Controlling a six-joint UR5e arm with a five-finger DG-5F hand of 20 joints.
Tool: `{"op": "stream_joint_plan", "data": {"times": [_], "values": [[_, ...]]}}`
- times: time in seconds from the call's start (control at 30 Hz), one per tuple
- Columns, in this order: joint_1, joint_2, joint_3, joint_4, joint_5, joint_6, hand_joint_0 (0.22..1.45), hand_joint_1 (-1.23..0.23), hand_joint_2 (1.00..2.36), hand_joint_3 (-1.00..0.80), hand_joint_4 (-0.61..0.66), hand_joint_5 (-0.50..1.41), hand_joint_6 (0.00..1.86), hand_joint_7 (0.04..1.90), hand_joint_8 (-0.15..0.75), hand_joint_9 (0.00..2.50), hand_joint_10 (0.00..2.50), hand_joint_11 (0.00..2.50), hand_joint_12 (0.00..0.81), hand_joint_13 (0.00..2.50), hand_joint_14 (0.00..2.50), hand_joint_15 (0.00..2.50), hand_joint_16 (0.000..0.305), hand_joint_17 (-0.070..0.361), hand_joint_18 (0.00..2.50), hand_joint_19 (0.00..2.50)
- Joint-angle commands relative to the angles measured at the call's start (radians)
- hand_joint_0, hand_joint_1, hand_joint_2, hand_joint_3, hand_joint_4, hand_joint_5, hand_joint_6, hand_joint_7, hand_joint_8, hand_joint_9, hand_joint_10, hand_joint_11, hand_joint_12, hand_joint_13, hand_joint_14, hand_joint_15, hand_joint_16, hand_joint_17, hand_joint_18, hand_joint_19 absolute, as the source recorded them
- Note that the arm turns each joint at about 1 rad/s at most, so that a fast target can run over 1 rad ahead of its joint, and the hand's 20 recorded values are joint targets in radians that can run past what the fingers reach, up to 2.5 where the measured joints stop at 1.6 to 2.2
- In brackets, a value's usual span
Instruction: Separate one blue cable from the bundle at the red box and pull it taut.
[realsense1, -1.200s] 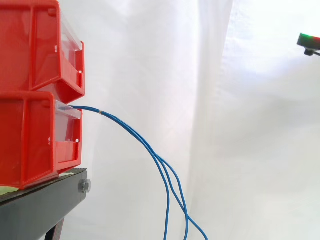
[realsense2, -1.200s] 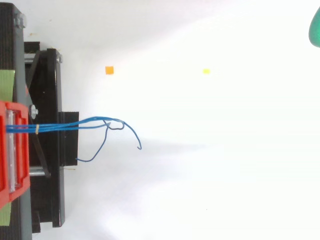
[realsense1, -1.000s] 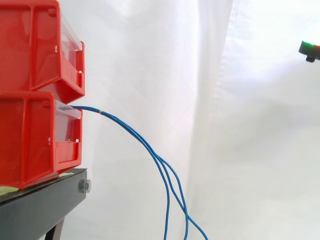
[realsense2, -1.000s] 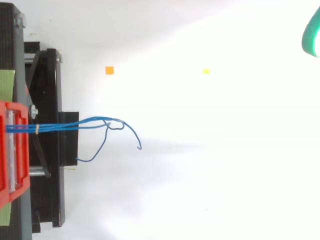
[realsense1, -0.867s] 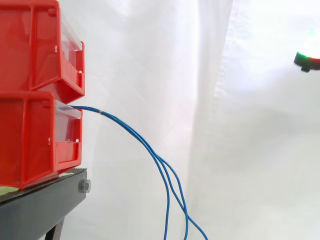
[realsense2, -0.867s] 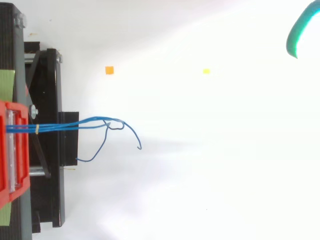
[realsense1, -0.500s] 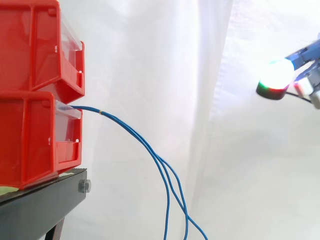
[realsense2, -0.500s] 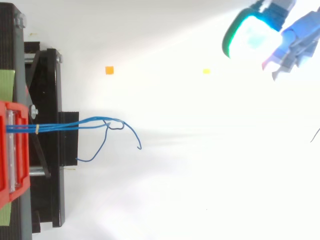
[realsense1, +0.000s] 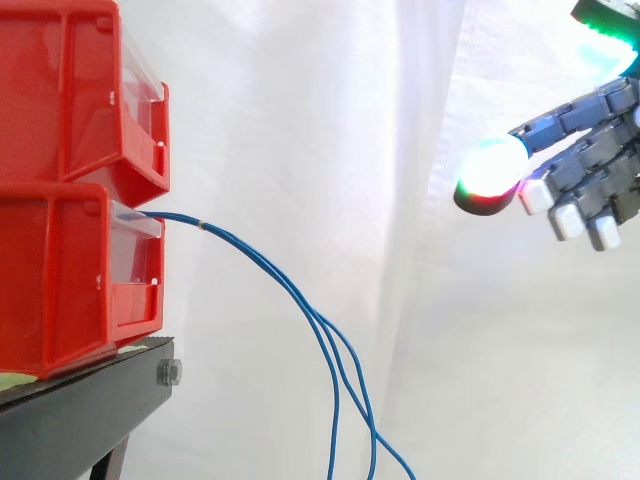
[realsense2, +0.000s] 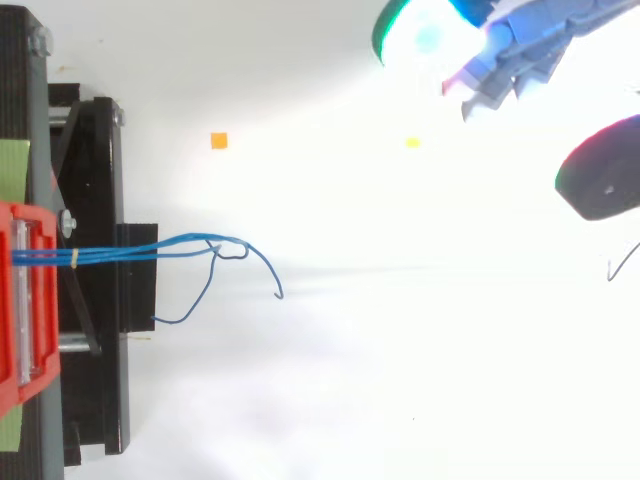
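Note:
Several blue cables (realsense1: 290, 290) come out of the lower red bin (realsense1: 60, 270), held together by a small band near its mouth, then droop down and fan apart. In the top view the blue cables (realsense2: 180, 245) end in loose curls on the white floor. My hand (realsense1: 590, 170) hovers at the right, well away from the cables and higher than the bin's mouth. Its fingers are spread and relaxed with nothing between them. One fingertip (realsense1: 490, 172) glows white, green and red and points toward the bins. In the top view the hand (realsense2: 530, 40) is at the upper right.
A second red bin (realsense1: 60, 90) is stacked on the lower one, both on a black stand (realsense1: 80, 410). A white curtain hangs behind. An orange marker (realsense2: 219, 141) and a yellow marker (realsense2: 412, 143) lie on the floor.
The hand has come in from the right edge toward the bins, from a sliver of glowing pad to most of its fingers. The cables have not moved.

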Motion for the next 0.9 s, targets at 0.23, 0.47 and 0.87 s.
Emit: {"op": "stream_joint_plan", "data": {"times": [0.23,0.47,0.87], "values": [[0.029,-0.121,0.051,0.098,0.017,-0.042,0.51,-0.62,1.0,-0.49,0.28,-0.19,0.5,0.81,0.375,0.73,0.01,0.52,0.423,0.83,0.02,0.5,0.055,0.123,0.8,0.69],[0.032,-0.217,0.163,0.095,-0.037,-0.02,0.51,-0.62,1.0,-0.48,0.29,-0.19,0.5,0.82,0.373,0.74,0.01,0.54,0.425,0.82,0.02,0.51,0.055,0.123,0.79,0.68],[0.037,-0.244,0.193,0.146,-0.056,-0.04,0.52,-0.61,1.0,-0.48,0.29,-0.19,0.5,0.82,0.374,0.75,0.01,0.55,0.424,0.83,0.02,0.52,0.054,0.122,0.79,0.69]]}}
